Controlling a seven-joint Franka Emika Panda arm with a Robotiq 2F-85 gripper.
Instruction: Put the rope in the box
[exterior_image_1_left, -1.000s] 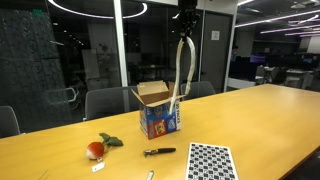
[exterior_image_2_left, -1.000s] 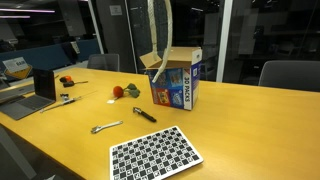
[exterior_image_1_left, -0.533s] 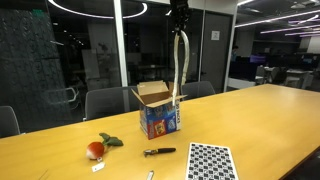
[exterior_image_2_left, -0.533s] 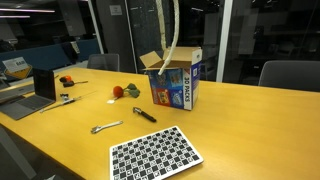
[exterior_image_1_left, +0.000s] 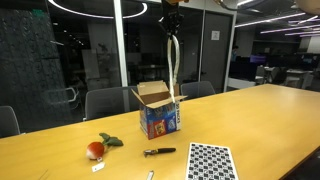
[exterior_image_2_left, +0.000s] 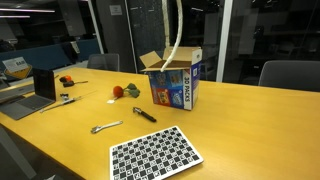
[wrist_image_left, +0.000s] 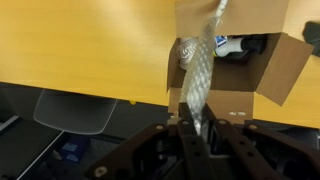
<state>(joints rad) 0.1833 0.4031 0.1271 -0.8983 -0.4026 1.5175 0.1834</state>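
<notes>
While it hangs from the gripper (exterior_image_1_left: 172, 10) high above the table (exterior_image_1_left: 260, 120), the rope (exterior_image_1_left: 175, 65) drops nearly straight down, and its lower end reaches the open top of the box (exterior_image_1_left: 158, 120); whether the tip is inside cannot be told. In the wrist view the fingers are pressed onto the rope's upper end, pinching it above the spread brown flaps. On the table near the box lie a short black stick (exterior_image_1_left: 158, 152), a checkered sheet (exterior_image_1_left: 212, 160) and a red round object (exterior_image_1_left: 95, 150).

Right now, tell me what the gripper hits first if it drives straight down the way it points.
Apart from the rope it holds, the box: the gripper hangs above its open top, so it would probably meet the cardboard edge there first, though depth is unclear.
</notes>
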